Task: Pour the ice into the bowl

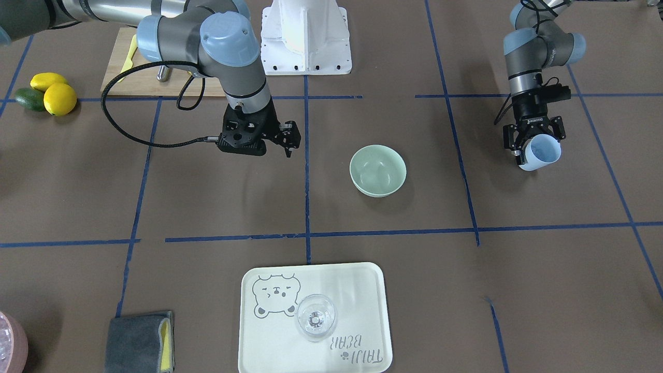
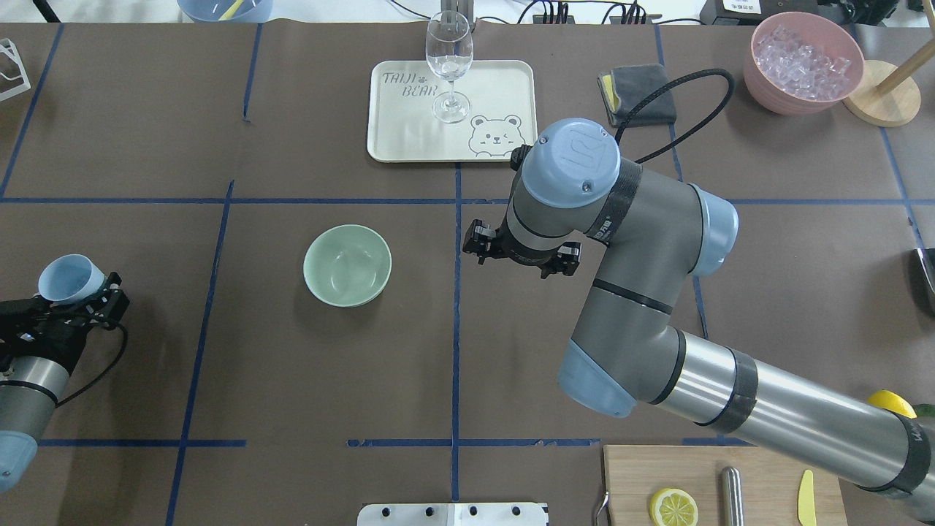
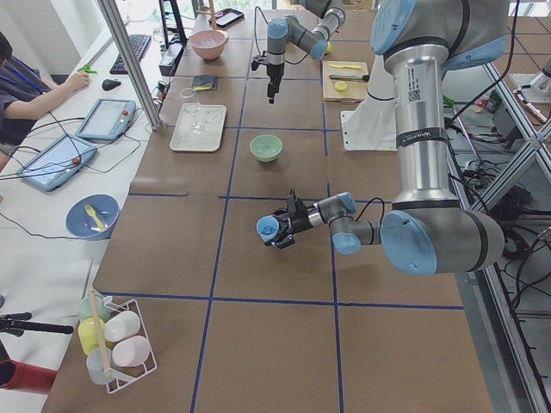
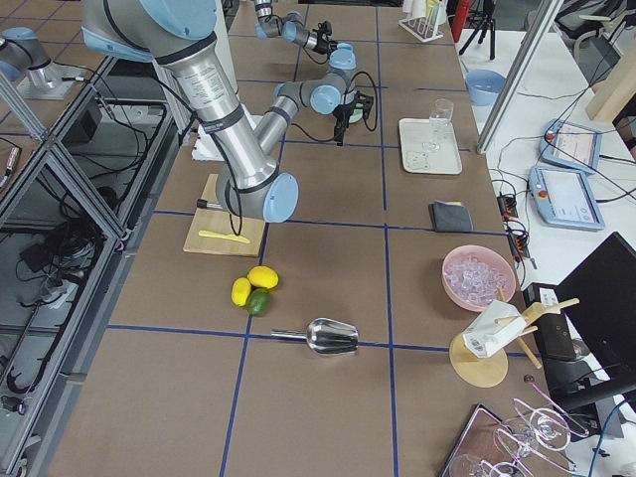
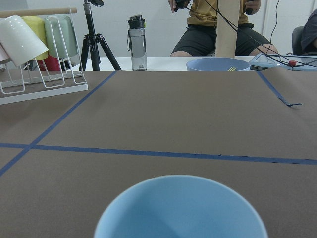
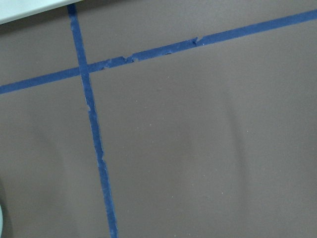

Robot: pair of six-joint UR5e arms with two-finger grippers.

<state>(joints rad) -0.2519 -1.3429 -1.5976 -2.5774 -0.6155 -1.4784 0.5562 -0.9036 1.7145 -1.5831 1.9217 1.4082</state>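
Surface: the table is covered in brown paper and gridded with blue tape lines. The bowl stands mouth up inside one grid cell, with nothing touching it.

Grippers:
- The left gripper is open around a blue cup. The cup stands upright with its mouth up, on the paper well to the robot's left of the bowl.
- The right gripper hangs over bare paper on the bowl's opposite side, near a tape crossing. Its fingers are spread.

The ice is piled in a pink container, well apart from the bowl, past the right arm at the operators' edge.

Operators' side of the bowl: a pale bear-print tray has a wine glass upright on it. A grey cloth lies further from the bowl than the tray.

Robot side of the bowl: the white robot base, and a wooden board carrying a lemon slice. Two lemons lie beyond the board. A metal scoop lies further out again.

Room: a cup rack sits at the table corner beyond the left gripper, seen from the bowl. Past the table edge there is a white bench with tablets, a blue dish and a seated person. The left wrist view also shows a water bottle and a tripod.
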